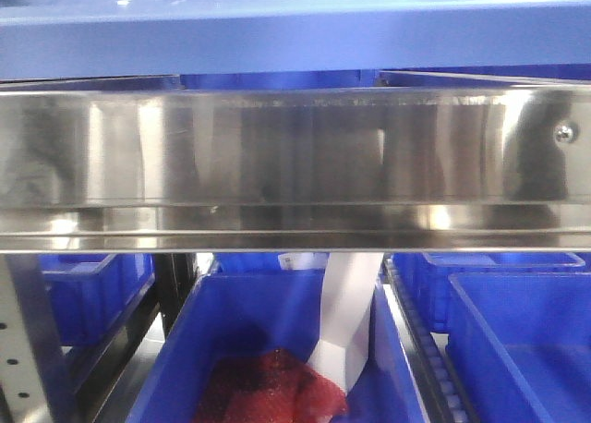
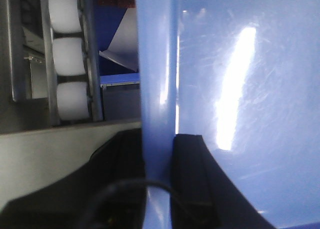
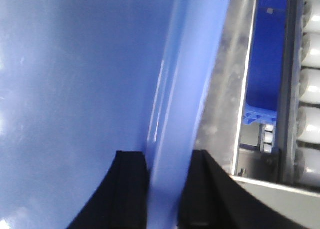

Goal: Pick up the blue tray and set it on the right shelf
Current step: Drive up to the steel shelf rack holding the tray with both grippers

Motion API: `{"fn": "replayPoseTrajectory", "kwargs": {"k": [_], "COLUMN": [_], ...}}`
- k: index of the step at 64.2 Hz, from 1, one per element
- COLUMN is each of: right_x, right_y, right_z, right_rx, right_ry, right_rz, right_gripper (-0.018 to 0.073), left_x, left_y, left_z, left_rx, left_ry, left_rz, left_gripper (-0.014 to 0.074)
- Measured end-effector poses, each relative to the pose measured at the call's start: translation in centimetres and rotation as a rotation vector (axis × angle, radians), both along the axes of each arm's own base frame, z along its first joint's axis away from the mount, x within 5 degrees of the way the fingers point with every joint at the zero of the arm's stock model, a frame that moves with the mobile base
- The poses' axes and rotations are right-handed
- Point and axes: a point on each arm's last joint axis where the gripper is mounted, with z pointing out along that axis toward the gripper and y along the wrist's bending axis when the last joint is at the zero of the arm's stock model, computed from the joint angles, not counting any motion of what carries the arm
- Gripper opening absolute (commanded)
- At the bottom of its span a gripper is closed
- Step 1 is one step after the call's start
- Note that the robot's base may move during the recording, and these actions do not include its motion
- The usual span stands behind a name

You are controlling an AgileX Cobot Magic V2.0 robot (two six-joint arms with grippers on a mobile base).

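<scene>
The blue tray (image 1: 277, 35) is a light periwinkle band across the top of the front view, held just above the right shelf's steel front rail (image 1: 277, 155), which has a screw near its right end. In the left wrist view my left gripper (image 2: 159, 154) is shut on the tray's left rim (image 2: 157, 79), one black finger (image 2: 192, 169) inside the tray. In the right wrist view my right gripper (image 3: 169, 174) is shut on the tray's right rim (image 3: 185, 79), with the glossy tray floor to its left. Only a black bit of the left gripper shows in the front view, at the top left corner.
Below the rail stand deep dark-blue storage bins (image 1: 517, 340); the middle one (image 1: 212, 321) holds a red mesh bag (image 1: 272, 386) and a white strip. White rollers in steel tracks (image 2: 67, 64) run beside the tray on the left, and more run on the right (image 3: 310, 89).
</scene>
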Motion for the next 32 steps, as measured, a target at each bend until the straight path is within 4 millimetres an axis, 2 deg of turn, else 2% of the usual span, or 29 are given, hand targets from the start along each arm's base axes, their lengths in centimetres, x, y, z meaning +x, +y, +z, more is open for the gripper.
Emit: {"fn": "replayPoseTrajectory", "kwargs": {"k": [32], "right_x": [0.00], "right_y": [0.00], "right_z": [0.00], "right_rx": [0.000], "right_ry": [0.000], "right_rz": [0.000], "right_gripper": [0.0057], "left_x": [0.00], "left_y": [0.00], "left_z": [0.00], "left_rx": [0.000], "left_ry": [0.000], "left_rz": [0.000], "left_gripper": [-0.0048]}}
